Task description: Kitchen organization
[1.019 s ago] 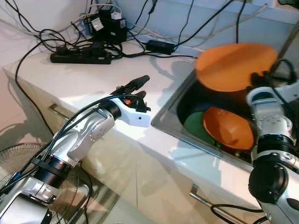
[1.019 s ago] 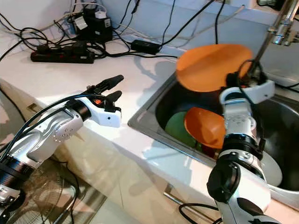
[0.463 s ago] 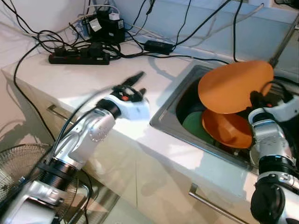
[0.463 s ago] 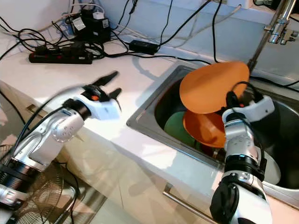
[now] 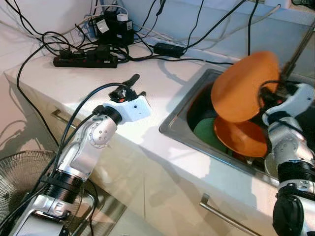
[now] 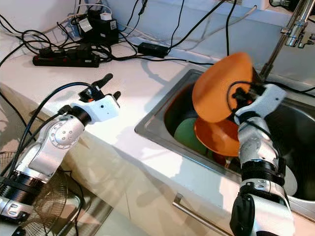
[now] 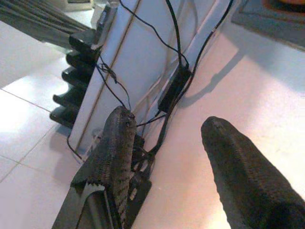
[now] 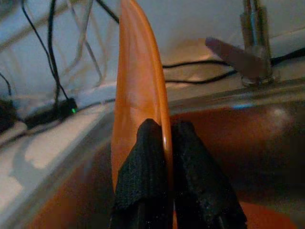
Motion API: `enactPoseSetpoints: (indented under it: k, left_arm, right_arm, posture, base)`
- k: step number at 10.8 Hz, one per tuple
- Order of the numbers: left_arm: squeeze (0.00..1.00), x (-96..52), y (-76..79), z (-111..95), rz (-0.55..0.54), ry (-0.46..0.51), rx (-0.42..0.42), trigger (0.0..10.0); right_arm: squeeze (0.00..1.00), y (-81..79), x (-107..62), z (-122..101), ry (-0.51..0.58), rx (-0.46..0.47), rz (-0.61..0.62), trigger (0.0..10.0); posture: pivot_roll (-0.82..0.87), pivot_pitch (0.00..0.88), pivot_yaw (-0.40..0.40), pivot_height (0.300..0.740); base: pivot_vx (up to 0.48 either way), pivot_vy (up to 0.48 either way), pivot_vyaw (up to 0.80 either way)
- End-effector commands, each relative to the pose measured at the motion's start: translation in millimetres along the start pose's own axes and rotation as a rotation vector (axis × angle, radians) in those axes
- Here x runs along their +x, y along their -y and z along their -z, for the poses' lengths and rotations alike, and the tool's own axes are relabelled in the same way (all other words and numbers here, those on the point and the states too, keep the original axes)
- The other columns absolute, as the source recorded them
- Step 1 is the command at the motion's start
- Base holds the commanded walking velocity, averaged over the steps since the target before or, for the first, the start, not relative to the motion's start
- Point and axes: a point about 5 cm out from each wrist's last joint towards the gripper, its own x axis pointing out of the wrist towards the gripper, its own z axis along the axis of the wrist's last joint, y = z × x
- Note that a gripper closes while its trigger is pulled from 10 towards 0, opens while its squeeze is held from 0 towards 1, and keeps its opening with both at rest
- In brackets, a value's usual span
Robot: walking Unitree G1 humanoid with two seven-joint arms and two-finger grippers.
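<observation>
**Orange plate held on edge above the sink**

Orange round plastic plate (image 6: 221, 88) is tilted steeply, nearly on edge, above the near-left part of the stainless steel sink basin (image 6: 162, 120). Right gripper (image 8: 167, 143) pinches its rim: in the right wrist view the two black fingers (image 8: 143, 167) are pressed against opposite faces of the plate, with the rim running up between them. The plate hangs clear of the dishes below it.

Directly beneath, inside the basin, an orange bowl (image 6: 219, 137) lies tilted, leaning over a green dish (image 6: 183, 135) next to it on the left. A white dish (image 6: 290, 182) shows at the basin's right, partly hidden by the right arm. A chrome tap (image 6: 295, 24) stands behind the sink; its spout and base also appear in the right wrist view (image 8: 252, 43).

Left gripper (image 5: 132, 86) hovers over the white countertop (image 5: 162, 83), left of the sink and well apart from the plate. Its fingers (image 7: 116, 148) are spread, with nothing between them; bare counter shows in the gap.

At the back of the counter lie a black power strip (image 5: 83, 59) and a black adapter block (image 5: 115, 29), with a tangle of black cables (image 5: 147, 49) running from them along the wall toward the sink. A metal drawer handle (image 5: 221, 221) shows on the cabinet front below the sink, and a floor fan's wire grille (image 5: 19, 172) stands at lower left.
</observation>
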Motion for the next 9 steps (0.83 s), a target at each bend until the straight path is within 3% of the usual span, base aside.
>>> enactPoseSetpoints:
  k: [1, 3, 7, 9]
  left_arm:
    - [0.00, -1.3, -3.2, 0, -0.006, -0.006, -0.013, 10.0]
    - [0.00, -2.5, -4.2, -1, 0.000, -0.008, -0.010, 10.0]
    - [0.00, -3.3, -2.1, -1, 0.018, -0.016, -0.008, 10.0]
    - [0.00, -3.2, -0.1, 1, 0.027, -0.026, -0.006, 10.0]
  right_arm:
    - [0.00, -3.6, 4.3, -15, 0.048, -0.045, -0.003, 10.0]
    - [0.00, -14.9, 6.5, -4, -0.015, -0.100, -0.026, 10.0]
    - [0.00, -40.9, 9.7, 14, -0.090, -0.059, -0.091, 10.0]
    - [0.00, -49.4, 8.1, 33, -0.180, -0.110, -0.117, 10.0]
  posture:
    - [0.22, 0.011, -0.034, 0.740]
    - [0.22, 0.011, -0.033, 0.740]
    - [0.22, 0.010, -0.038, 0.740]
    - [0.22, 0.006, -0.041, 0.740]
  base:
    - [0.000, 0.000, 0.00]
    - [0.000, 0.000, 0.00]
    - [0.000, 0.000, 0.00]
    - [0.000, 0.000, 0.00]
